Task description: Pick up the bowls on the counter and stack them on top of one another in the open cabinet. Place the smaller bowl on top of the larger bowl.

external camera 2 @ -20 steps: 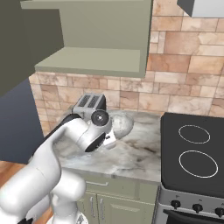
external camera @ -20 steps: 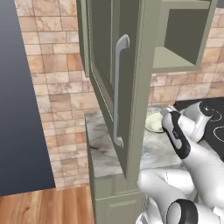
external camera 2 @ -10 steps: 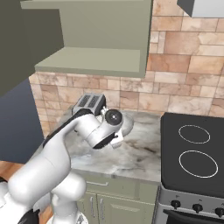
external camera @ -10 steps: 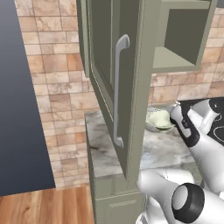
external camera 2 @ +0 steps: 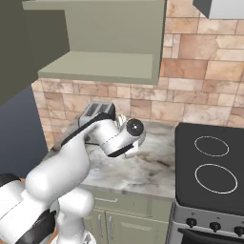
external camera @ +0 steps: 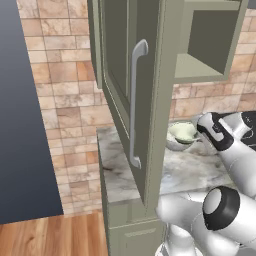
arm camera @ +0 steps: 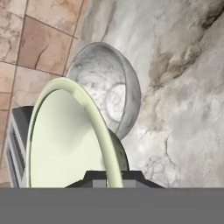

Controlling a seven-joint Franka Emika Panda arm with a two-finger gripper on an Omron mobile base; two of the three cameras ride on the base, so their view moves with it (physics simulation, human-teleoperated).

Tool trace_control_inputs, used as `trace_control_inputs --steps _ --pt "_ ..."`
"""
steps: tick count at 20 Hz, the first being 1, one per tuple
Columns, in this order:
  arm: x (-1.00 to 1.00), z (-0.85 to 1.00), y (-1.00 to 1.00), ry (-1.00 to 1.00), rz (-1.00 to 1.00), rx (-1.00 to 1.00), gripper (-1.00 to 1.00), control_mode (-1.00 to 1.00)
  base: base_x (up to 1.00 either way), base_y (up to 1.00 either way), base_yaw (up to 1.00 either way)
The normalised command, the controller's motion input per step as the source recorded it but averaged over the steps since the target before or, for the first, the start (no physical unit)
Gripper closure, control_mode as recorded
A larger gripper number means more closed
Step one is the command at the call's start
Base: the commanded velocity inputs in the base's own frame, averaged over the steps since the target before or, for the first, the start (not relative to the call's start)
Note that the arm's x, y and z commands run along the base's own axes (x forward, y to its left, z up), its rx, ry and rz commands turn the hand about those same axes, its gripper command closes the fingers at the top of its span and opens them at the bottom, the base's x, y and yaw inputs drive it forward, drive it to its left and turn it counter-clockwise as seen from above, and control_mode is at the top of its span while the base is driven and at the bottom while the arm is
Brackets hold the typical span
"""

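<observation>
Showing veined marble, polished smooth, across the counter (arm camera: 183, 87). Looking like shiny grey-silver metal on the larger bowl (arm camera: 109, 92), mirroring the marble on its skin. Appearing as smooth glazed ceramic, pale cream-green with a soft sheen, on the smaller bowl (arm camera: 65, 140). Reading as matt painted wood, grey-green, on the cabinet (external camera: 150, 100) and its door. Gleaming as brushed silver metal along the handle (external camera: 135, 105). Presenting rough, matt stone tiles over the wall (external camera 2: 200, 90). Looking like glossy black glass on the stovetop (external camera 2: 209, 162). Showing warm, smooth wood planks on the floor (external camera: 50, 237).
</observation>
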Motion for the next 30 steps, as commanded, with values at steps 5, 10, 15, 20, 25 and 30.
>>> trace_control_inputs --steps 5,10,15,20,25,30 --pt "0.28 -0.09 -0.08 0.00 0.00 0.04 1.00 -1.00 0.00 0.00 0.00" --pt "0.31 -0.15 -0.04 0.00 0.00 0.00 1.00 -1.00 0.00 0.00 0.00" --pt "0.23 -0.19 -0.02 0.00 0.00 0.00 1.00 -1.00 0.00 0.00 0.00" --pt "0.19 -0.18 -0.02 0.00 0.00 0.00 1.00 -1.00 0.00 0.00 0.00" --pt "0.19 -0.12 -0.01 0.00 0.00 0.00 1.00 -1.00 0.00 0.00 0.00" --pt "0.17 -0.13 -0.04 0.00 0.00 0.00 1.00 -1.00 0.00 0.00 0.00"
